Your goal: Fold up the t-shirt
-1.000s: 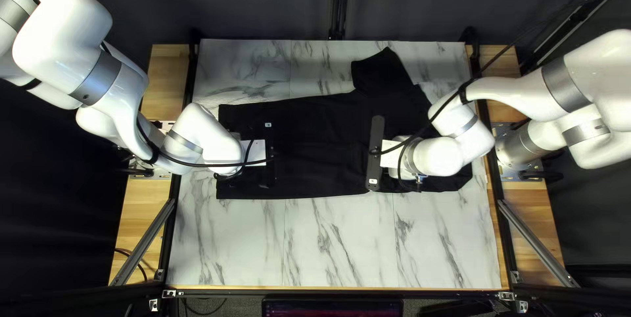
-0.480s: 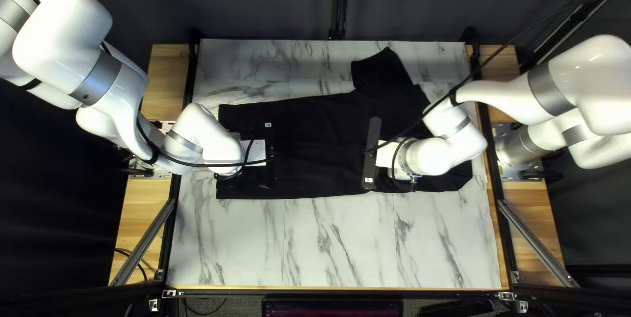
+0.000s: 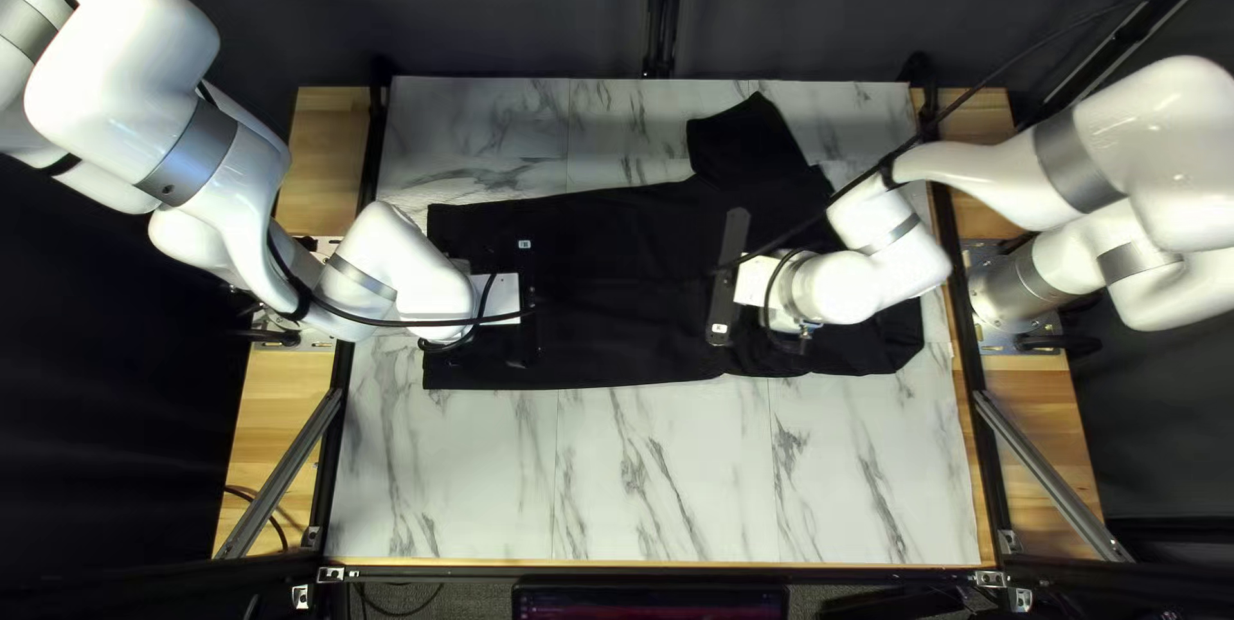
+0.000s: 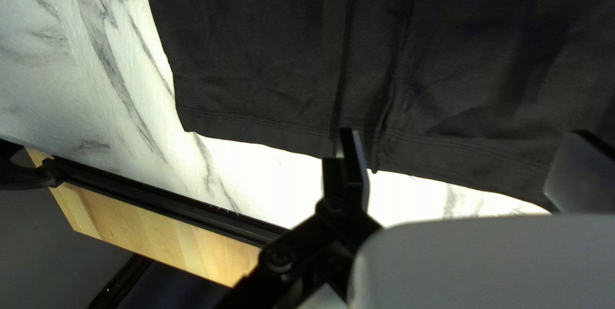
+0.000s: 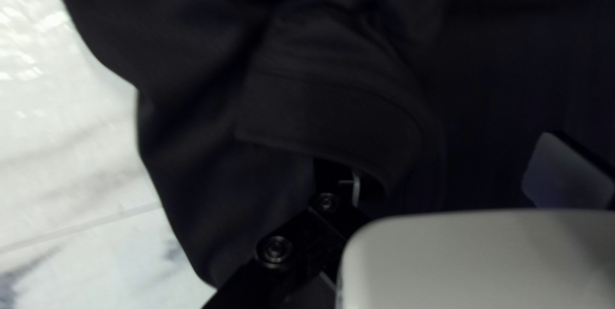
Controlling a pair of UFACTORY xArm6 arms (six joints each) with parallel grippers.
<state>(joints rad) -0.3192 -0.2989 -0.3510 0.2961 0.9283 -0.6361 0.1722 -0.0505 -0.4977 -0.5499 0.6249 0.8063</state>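
In the top left view my left gripper [image 3: 527, 312] is over the left part of the black t-shirt [image 3: 617, 260], and my right gripper [image 3: 728, 280] is over its right half. The shirt lies lengthwise, one sleeve [image 3: 743, 138] pointing to the far edge. Seen from the left wrist, the open left gripper [image 4: 464, 155] has its two fingers wide apart at the hem [image 4: 256, 113], gripping nothing. In the right wrist view the right gripper [image 5: 458, 171] is also spread wide. A stitched cloth edge [image 5: 327, 113] drapes over one finger's tip, hiding it; the other finger stands apart.
The marble tabletop [image 3: 669, 479] shows in front of and behind the shirt. Wooden side strips [image 3: 277, 421] and black rails border it. Cables hang across both arms, and a dark curtain [image 3: 514, 3] closes off the far side.
My right gripper has moved slightly left and toward the far edge, and it has turned a little. The left arm and the shirt's visible outline look unchanged.
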